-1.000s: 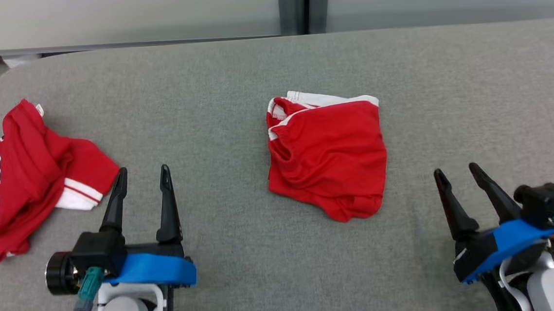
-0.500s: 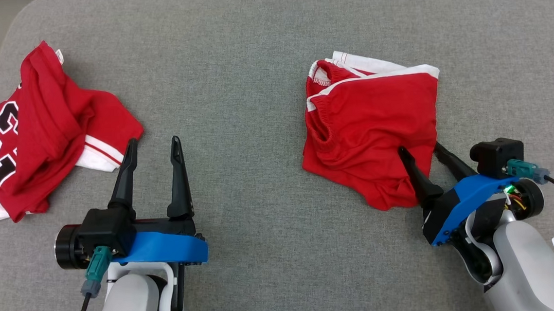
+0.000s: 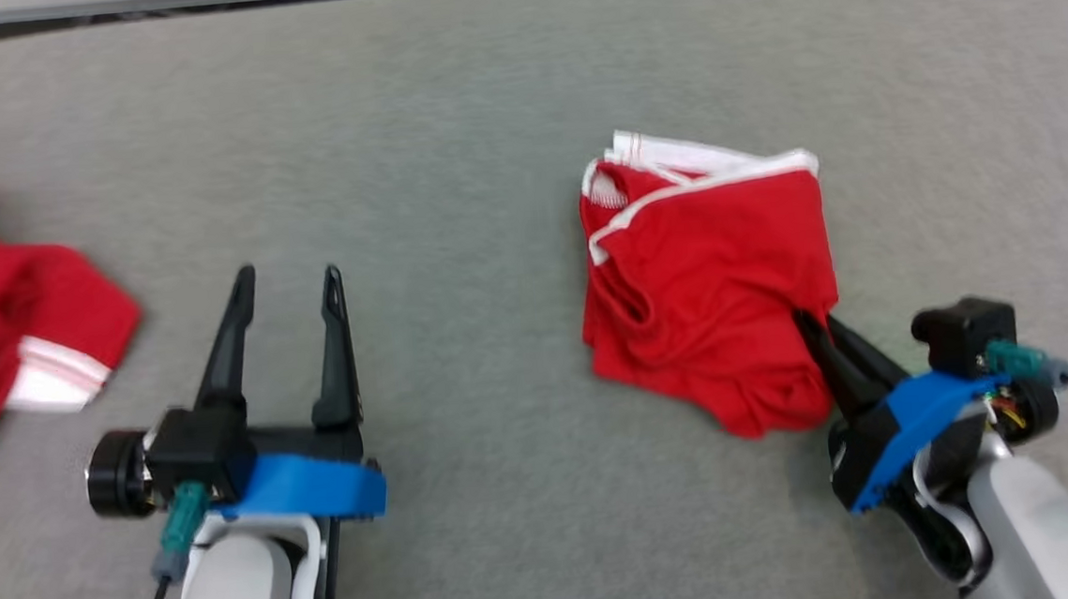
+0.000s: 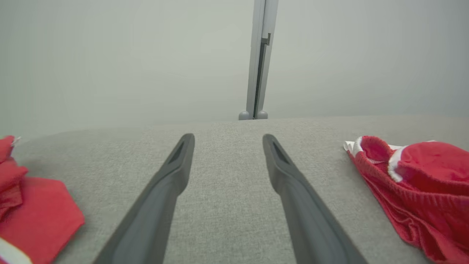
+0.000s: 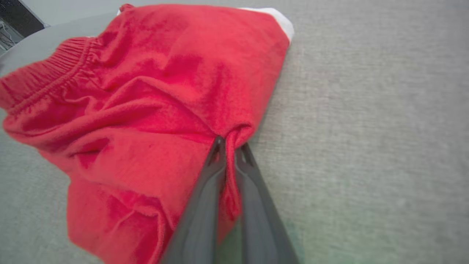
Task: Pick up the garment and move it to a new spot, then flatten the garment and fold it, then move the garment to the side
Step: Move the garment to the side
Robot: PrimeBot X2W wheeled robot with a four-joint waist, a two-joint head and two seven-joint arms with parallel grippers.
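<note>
1 grey fabric surface (image 3: 445, 108) bears the garment (image 3: 710, 268); pale wall (image 4: 110, 55) behind.

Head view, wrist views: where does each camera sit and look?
Head view: on the head, looking down at the grey cushion; left tool open, right tool pinching the red shorts.
Left wrist view: on that wrist, looking along open fingers toward a pale wall.
Right wrist view: on that wrist, along closed fingers into the shorts.
Shared: the shorts.
</note>
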